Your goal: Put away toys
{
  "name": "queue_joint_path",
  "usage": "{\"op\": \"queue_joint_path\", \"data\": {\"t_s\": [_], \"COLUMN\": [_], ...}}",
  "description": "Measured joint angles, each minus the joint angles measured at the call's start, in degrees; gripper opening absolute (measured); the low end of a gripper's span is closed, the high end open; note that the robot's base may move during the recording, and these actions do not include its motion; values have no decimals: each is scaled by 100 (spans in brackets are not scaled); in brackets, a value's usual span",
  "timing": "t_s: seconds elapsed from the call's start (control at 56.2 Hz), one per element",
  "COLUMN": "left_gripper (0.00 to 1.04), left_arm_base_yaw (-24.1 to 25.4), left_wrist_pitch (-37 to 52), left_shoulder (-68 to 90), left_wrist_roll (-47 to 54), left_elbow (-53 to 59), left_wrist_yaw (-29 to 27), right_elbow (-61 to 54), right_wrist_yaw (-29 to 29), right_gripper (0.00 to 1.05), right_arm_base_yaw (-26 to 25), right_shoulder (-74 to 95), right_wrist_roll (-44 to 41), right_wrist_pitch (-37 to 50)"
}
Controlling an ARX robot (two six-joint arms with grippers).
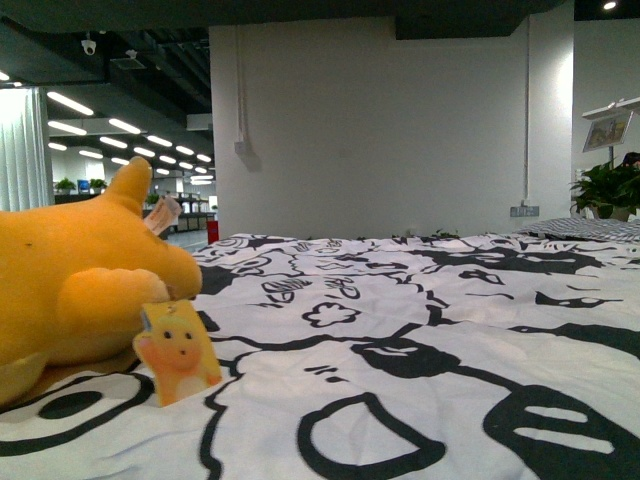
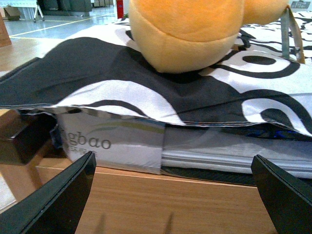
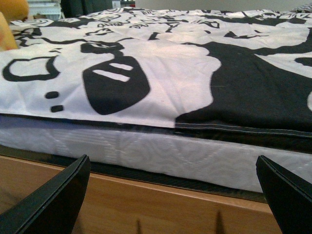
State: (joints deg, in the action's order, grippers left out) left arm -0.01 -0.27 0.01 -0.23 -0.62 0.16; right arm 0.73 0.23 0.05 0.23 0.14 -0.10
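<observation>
An orange-yellow plush toy (image 1: 70, 280) lies at the left of the bed, on the black-and-white patterned sheet (image 1: 420, 330), with a small yellow card tag (image 1: 178, 352) leaning at its front. In the left wrist view the toy (image 2: 185, 34) bulges over the sheet's edge, straight ahead of my left gripper (image 2: 173, 195). That gripper is open, low over the wooden bed frame (image 2: 165, 204), with nothing between its fingers. My right gripper (image 3: 175, 195) is open too, facing the mattress side (image 3: 156, 153). A sliver of the toy (image 3: 7, 22) shows far off in the right wrist view.
The mattress (image 2: 122, 144) rests on a wooden frame (image 3: 161, 209) below both grippers. A white wall (image 1: 380, 130) stands behind the bed, a potted plant (image 1: 605, 190) at the far right, and open office floor beyond the toy at the left.
</observation>
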Motion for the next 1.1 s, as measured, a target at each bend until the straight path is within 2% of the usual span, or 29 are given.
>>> {"op": "queue_joint_path", "data": {"t_s": [1.05,1.086,1.103], "left_gripper": [99,99,99], "left_arm_base_yaw": [-2,-2,-2], "left_wrist_pitch": [-2,-2,-2], "left_shoulder": [-2,-2,-2], "left_wrist_roll": [0,-2,0], "left_elbow": [0,0,0], "left_wrist_yaw": [-20,-20,-20], "right_elbow": [0,0,0], "right_wrist_yaw": [-42,-310,-649], "right_gripper": [104,104,104], "right_arm_base_yaw": [-4,-111,-258], "right_shoulder": [-7,28,72], "right_wrist_roll": [0,37,81], "right_wrist_pitch": [-2,35,136]}}
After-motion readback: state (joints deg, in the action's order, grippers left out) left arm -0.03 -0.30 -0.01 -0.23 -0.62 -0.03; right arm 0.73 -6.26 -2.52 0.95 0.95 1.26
